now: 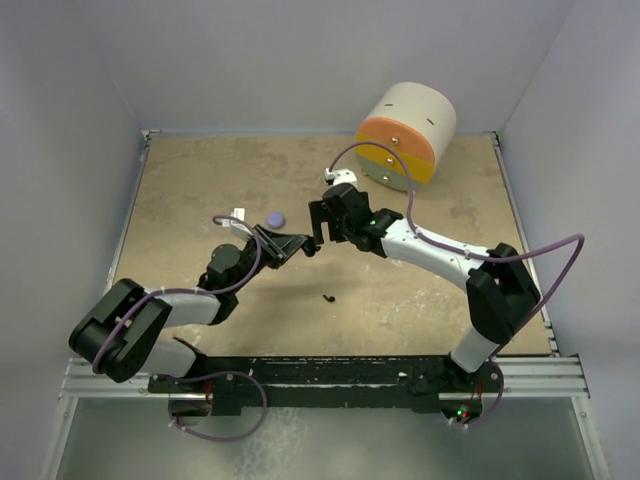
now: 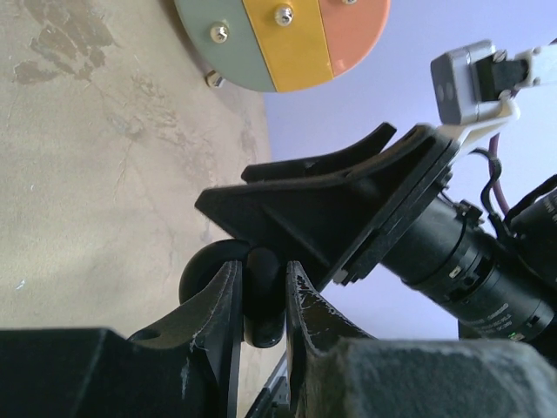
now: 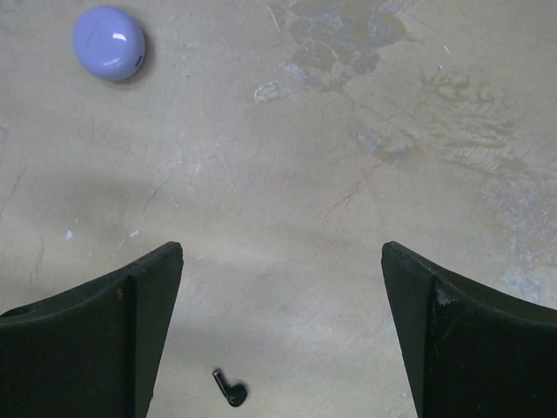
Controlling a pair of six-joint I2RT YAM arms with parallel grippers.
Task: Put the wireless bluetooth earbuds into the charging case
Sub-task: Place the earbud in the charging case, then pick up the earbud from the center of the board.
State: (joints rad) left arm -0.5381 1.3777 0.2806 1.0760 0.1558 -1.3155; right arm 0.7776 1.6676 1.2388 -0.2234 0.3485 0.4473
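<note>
Case (image 2: 264, 305) (black, round) in left gripper (image 2: 262, 265)

From my station the surface (image 3: 331, 131) looks matt and a little rough, like beige stone, with darker stains and pale chips. The lavender case (image 3: 108, 42) is smooth, glossy plastic with a bright reflection on it. The black earbud (image 3: 231, 389) also shines a little. On my right hand (image 3: 282, 261) the fingers (image 3: 461, 340) are matt black plastic, whitish from wear at the edges. The black round case (image 2: 261, 313) between the fingers of my left hand (image 2: 261, 266) is glossy. The drum (image 2: 287, 43) has a matt painted face with shiny metal screws (image 2: 284, 14).
</note>
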